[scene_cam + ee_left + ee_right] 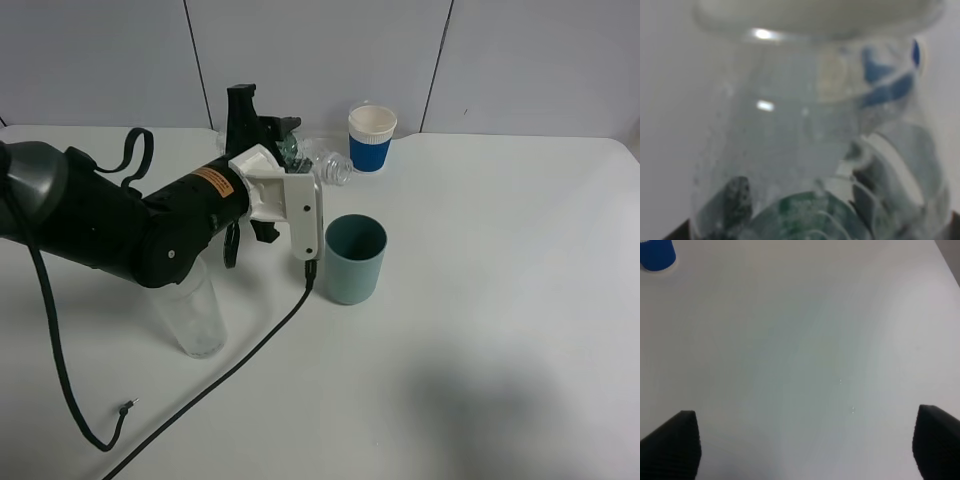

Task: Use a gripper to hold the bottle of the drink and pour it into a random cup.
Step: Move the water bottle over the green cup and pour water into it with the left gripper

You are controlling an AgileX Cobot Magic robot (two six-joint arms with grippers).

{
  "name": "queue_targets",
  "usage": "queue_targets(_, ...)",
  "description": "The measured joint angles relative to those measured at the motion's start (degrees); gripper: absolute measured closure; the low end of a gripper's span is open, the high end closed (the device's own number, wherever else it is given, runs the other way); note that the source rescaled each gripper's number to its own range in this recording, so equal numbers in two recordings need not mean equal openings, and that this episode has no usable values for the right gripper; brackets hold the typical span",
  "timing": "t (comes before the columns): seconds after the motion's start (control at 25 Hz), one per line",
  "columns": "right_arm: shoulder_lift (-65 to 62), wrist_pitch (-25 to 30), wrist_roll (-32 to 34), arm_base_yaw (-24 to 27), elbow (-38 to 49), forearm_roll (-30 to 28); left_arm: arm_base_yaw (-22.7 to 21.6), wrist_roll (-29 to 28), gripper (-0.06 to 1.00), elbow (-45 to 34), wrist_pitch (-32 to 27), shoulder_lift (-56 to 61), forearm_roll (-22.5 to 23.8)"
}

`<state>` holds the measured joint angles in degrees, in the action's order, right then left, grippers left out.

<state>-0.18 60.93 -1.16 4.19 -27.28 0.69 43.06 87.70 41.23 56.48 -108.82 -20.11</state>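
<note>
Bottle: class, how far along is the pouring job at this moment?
Done: the left gripper grips the bottle, which is tipped sideways. In hand: lining its mouth up with the teal cup. Left: the pour itself; no stream shows.

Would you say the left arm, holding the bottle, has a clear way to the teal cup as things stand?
Probably yes. The left gripper holds the bottle tilted just behind the teal cup, with nothing between them; the paper cup stands farther back and the clear glass stands well aside.
</note>
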Motion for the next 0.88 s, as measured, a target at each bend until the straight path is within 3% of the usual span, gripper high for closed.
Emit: queue_targets(0.88,0.0,0.0,0.0,0.0,0.0,0.0,0.0,2.3,0.89,0.0,8.2,-2.8,0.0)
